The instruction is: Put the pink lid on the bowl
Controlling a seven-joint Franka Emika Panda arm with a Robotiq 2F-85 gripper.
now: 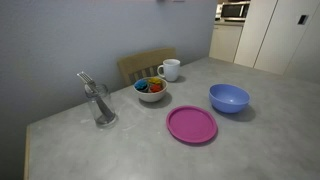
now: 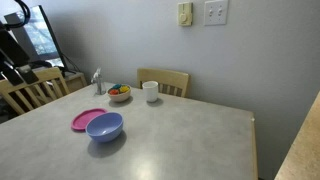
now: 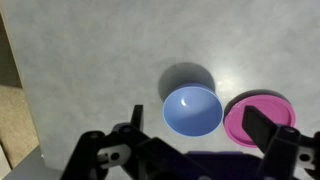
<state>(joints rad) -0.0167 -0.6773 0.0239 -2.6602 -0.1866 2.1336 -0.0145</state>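
Observation:
The pink lid (image 1: 192,125) lies flat on the grey table, next to the blue bowl (image 1: 229,97). Both also show in an exterior view, the lid (image 2: 82,121) partly behind the bowl (image 2: 105,126). In the wrist view the bowl (image 3: 192,110) is empty and upright, with the lid (image 3: 252,118) touching or almost touching its right side. My gripper (image 3: 198,130) is open and empty, high above the table, its fingers framing the bowl and lid. The gripper shows in part at the left edge of one exterior view.
A white bowl with colourful contents (image 1: 151,90), a white mug (image 1: 170,69) and a glass holding utensils (image 1: 100,103) stand toward the chair side. A wooden chair (image 2: 163,81) sits at the table's edge. The table edge (image 3: 25,100) runs along the left of the wrist view.

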